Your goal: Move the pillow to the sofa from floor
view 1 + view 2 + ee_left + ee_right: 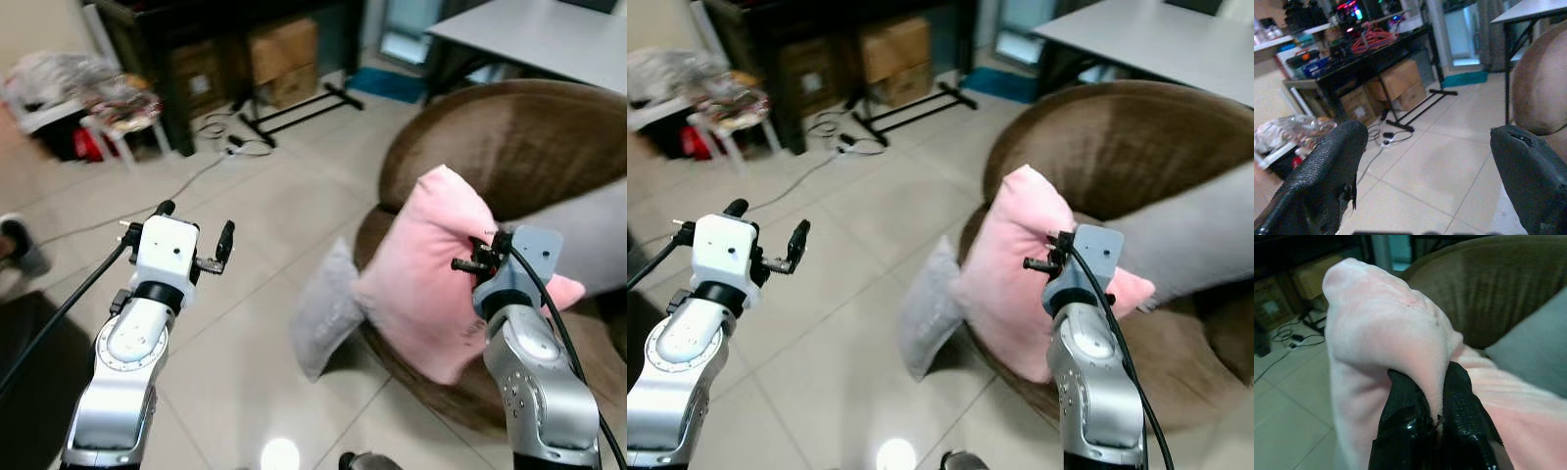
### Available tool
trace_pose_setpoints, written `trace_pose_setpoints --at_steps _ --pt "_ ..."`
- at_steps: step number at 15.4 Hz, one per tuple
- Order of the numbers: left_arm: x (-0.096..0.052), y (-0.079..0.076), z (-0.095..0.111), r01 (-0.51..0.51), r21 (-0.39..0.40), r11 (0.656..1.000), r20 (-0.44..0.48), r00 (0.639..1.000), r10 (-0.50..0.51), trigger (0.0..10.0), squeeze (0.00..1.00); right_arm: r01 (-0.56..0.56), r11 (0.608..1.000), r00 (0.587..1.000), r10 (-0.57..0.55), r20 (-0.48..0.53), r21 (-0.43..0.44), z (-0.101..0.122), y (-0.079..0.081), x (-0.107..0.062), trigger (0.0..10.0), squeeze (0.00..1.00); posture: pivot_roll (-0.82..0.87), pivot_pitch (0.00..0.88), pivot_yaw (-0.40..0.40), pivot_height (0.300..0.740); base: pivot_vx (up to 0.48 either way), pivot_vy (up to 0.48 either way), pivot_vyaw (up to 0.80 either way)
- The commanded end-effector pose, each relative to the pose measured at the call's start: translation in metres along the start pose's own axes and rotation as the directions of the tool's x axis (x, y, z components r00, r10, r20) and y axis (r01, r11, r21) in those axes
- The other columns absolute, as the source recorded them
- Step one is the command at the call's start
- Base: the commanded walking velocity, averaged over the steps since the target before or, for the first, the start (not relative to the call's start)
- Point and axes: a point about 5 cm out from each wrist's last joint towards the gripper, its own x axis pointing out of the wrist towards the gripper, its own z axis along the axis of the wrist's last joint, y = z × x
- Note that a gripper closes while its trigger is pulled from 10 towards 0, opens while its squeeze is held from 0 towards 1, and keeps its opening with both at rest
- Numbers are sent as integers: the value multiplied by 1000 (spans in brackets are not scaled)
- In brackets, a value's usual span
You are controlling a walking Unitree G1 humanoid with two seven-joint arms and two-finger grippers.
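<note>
Your right gripper [1437, 423] has its two black fingers [1400, 401] pressed together on a fold of the pink pillow [431, 264], pinching the soft cover near one edge. This grip is why the pillow hangs upright and a little tilted: the fabric is bunched at the pinch and the rest drops below it. The pillow is already over the front edge of the brown sofa [509, 137], with its lower corner over the seat rim, though I cannot tell if that corner rests on the seat or is just above it.

Your left gripper [196, 235] is spread wide and holds nothing – it hovers over the bare tile floor [255, 323], well apart from the sofa.

For room to move, look at the seat: a grey cushion [588, 235] lies along the far side of the sofa, just beside the pink pillow, and a second grey pillow [328, 308] leans on the floor against the sofa's front edge. In my judgement the free part is the middle of the seat, so you should carry the pillow further inward before you release – near the front rim it may slide back down
</note>
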Motion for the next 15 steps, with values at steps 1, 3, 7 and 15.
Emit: trace_pose_setpoints --at_steps 1,3,7,15 --pt "1 1 -1 2 -5 1000 -4 1000 -2 10000 0 0 1000 999 -1 38 11 9 1 1 10000 0 -45 0 11 740 259 0 -800" --pt "1 1 -1 1 -4 1000 -2 1000 -1 10000 0 0 1000 999 -1 37 13 9 2 2 10000 0 -41 0 7 740 259 0 -800" --pt "0 1 -3 0 -6 1000 -1 1000 0 10000 0 -2 1000 999 1 37 8 8 2 2 10000 0 -40 0 2 740 258 0 -800" --pt "-3 1 -6 1 -5 1000 -3 1000 -1 10000 0 -98 995 992 99 82 -18 13 14 3 10000 0 -32 0 -11 740 258 0 -400"
